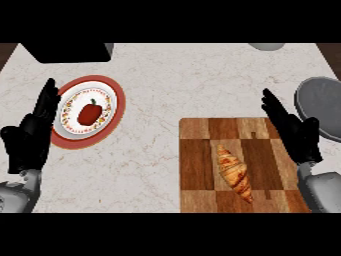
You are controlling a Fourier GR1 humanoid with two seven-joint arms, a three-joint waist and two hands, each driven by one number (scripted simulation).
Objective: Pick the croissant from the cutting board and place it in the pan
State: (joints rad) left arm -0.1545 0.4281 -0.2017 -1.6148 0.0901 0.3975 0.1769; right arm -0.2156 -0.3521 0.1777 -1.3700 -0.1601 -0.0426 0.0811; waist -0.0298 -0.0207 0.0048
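Here's the croissant (233, 173), lying lengthwise on the checkered wooden cutting board (199, 165), a little left of the board's middle and untouched. The right hand (300, 136) hovers over the board's right edge, between the croissant and the grey pan (334, 107). Its fingers are straight and side by side, holding nothing, and it is near the pastry but apart from it.

Over on the far side, the left hand (27, 142) rests open, fingers up, just beside the plate (108, 95) with the red bell pepper (90, 113), well away from the action.

Now, the pick. I'd judge this croissant light, flaky and easily crushed, with a crust likely to crumble under a squeeze. The thick middle looks the best place to take hold, fingers on one long side and thumb on the other. The tapered tips would probably snap or slip. The pan sits just off the board's upper right corner on the marble tabletop (188, 80), so the carry should be short.
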